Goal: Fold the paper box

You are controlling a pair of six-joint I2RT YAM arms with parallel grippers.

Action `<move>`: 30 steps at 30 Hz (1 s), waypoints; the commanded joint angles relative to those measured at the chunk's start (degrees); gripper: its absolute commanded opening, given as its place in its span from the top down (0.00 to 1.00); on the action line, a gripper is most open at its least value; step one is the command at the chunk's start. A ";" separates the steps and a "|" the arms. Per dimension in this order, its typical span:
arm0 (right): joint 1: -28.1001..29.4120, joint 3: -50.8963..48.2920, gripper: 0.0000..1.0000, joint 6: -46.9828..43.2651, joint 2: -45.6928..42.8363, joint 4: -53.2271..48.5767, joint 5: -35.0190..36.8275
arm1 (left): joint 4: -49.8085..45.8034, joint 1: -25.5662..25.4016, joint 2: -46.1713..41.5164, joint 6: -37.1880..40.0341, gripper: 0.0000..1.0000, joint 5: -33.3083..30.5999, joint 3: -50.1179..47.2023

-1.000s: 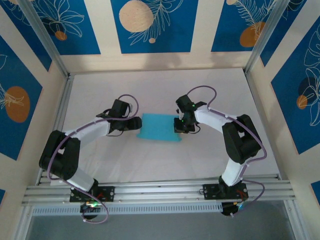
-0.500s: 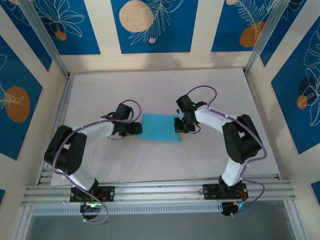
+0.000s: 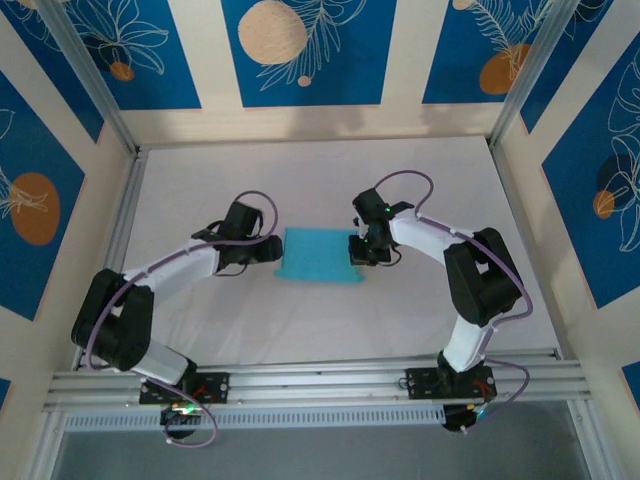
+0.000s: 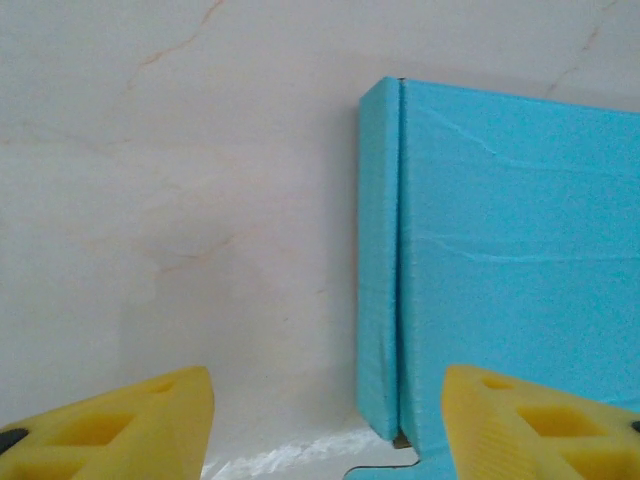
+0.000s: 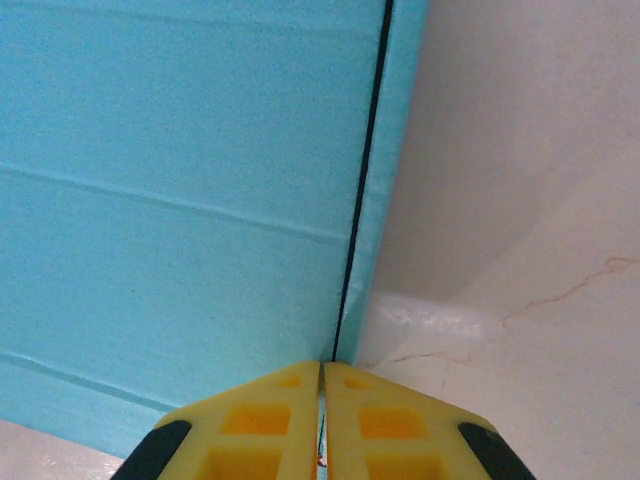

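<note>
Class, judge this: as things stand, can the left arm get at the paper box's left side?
Probably yes. The left gripper is open right at the paper box's left wall, with nothing lying between them to block it.

A light-blue paper box [image 3: 320, 256] lies flat on the white table [image 3: 420, 180], framed between two robot arms. The left fingers [image 3: 272, 249] point at its near end from just beside it, and the right fingers [image 3: 358, 250] meet the opposite end. Beyond both sets of fingers stand blue wall panels [image 3: 305, 50] printed with pale leaves. Behind the fingers, an aluminium rail [image 3: 320, 380] carries the arm bases.
</note>
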 commanded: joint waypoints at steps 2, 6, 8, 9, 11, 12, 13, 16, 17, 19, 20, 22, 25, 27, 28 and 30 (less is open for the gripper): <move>-0.39 0.89 0.89 -1.03 1.48 -2.29 0.24 | -0.97 -0.57 2.21 1.04 0.36 3.34 1.85; -0.44 0.82 0.89 -1.02 1.44 -2.38 0.25 | 0.73 -0.64 4.16 -0.02 0.36 6.13 1.69; -0.41 0.81 0.89 -1.07 1.41 -2.47 0.23 | 1.28 -0.66 4.95 -0.42 0.37 6.92 1.78; -0.42 0.75 0.88 -1.10 1.46 -2.54 0.25 | 1.49 -0.66 5.39 -0.42 0.37 7.31 1.85; -0.48 0.82 0.88 -1.12 1.42 -2.64 0.23 | 1.83 -0.66 6.02 -0.55 0.38 7.57 1.86; -0.57 0.82 0.89 -1.11 1.47 -2.60 0.25 | 1.92 -0.66 6.29 -0.55 0.38 7.59 1.86; -0.55 0.82 0.89 -1.07 1.44 -2.62 0.25 | 2.13 -0.66 6.57 -0.45 0.39 7.59 1.78; -0.52 0.98 0.88 -1.12 1.49 -2.82 0.16 | 1.63 -0.62 7.89 -0.37 0.39 7.03 1.69; -0.64 1.07 0.88 -1.07 1.52 -2.90 0.22 | 1.21 -0.65 8.37 -0.24 0.40 6.70 1.78; -0.67 1.34 0.88 -1.09 1.56 -3.17 0.25 | -0.39 -0.66 9.46 -0.46 0.42 5.62 2.04; -0.69 1.49 0.88 -1.17 1.41 -3.31 0.25 | -1.01 -0.64 9.82 -0.42 0.43 5.13 2.13; -0.83 1.99 0.88 -1.20 1.19 -3.78 0.16 | -2.14 -0.66 10.30 -0.39 0.45 3.81 1.96; -1.02 2.76 0.87 -1.33 0.22 -4.52 -0.30 | -2.97 -0.66 10.87 -0.20 0.46 2.94 1.68; -1.35 3.50 0.85 -1.38 -0.83 -4.97 -0.99 | -3.10 -0.62 11.24 0.02 0.48 2.81 1.53; -1.61 3.80 0.84 -1.38 -1.21 -5.02 -1.34 | -3.15 -0.65 11.50 0.03 0.48 2.76 1.51; -2.76 3.99 0.80 -0.99 -2.02 -4.88 -2.87 | -3.28 -0.66 11.99 0.20 0.48 3.06 1.66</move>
